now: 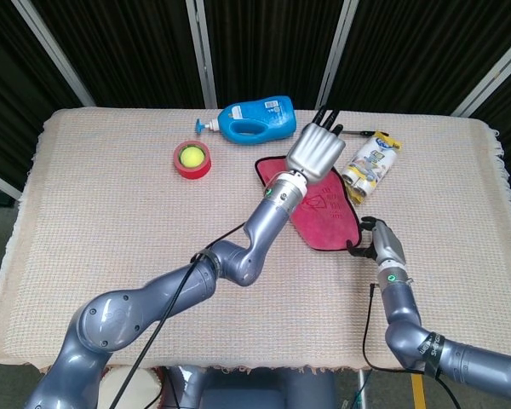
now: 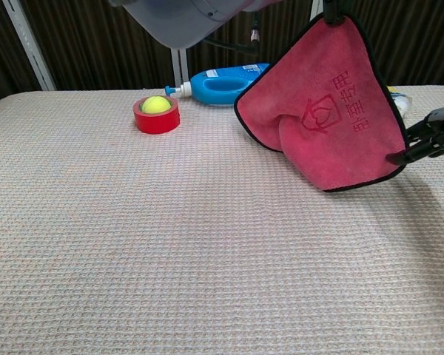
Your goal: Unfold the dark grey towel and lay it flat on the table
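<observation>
The left hand point(image 1: 318, 152) held one red towel point(image 2: 329, 118) up by its top corner, fingers clamped; it hung point-down, and the right hand's point(image 1: 381, 245) fingers pinched its lower edge.

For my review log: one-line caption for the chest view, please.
Left hand holds a red towel up by its top corner above the table, right hand touching its lower edge.
</observation>
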### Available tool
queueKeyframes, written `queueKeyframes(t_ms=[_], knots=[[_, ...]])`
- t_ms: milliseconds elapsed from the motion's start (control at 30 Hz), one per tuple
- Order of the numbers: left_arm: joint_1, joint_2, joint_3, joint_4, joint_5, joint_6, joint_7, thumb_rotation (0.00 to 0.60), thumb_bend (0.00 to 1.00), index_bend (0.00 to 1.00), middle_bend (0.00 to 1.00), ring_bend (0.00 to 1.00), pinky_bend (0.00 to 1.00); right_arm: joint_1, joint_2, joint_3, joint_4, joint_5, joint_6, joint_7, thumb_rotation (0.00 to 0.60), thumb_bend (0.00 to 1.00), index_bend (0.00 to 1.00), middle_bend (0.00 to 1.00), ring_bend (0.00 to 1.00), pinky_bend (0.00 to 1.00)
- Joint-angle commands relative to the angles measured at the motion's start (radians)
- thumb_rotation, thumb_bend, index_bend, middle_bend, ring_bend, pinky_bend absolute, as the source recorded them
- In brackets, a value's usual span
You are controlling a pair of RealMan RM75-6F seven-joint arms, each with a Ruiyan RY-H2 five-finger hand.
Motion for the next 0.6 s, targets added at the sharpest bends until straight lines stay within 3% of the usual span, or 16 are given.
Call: queueKeyframes(t_ms=[33, 600], knots=[[0.002, 0.002, 0.001, -0.001, 0.001, 0.001, -0.001, 0.600, 0.44, 0.73, 0.22, 0.00, 0.03, -0.002, 0.003, 0.003, -0.002, 0.002, -0.001, 0.002, 0.600, 0.62, 0.61, 0.17, 0.00, 0.04], [0.054, 0.058, 0.014, -0.093, -0.014, 0.028, -0.006, 0.600, 0.44, 0.73, 0.22, 0.00, 0.03, -0.009, 0.030, 0.015, -0.043, -0.034, 0.033, 0.002, 0.600, 0.65, 0.79, 0.29, 0.06, 0.04]])
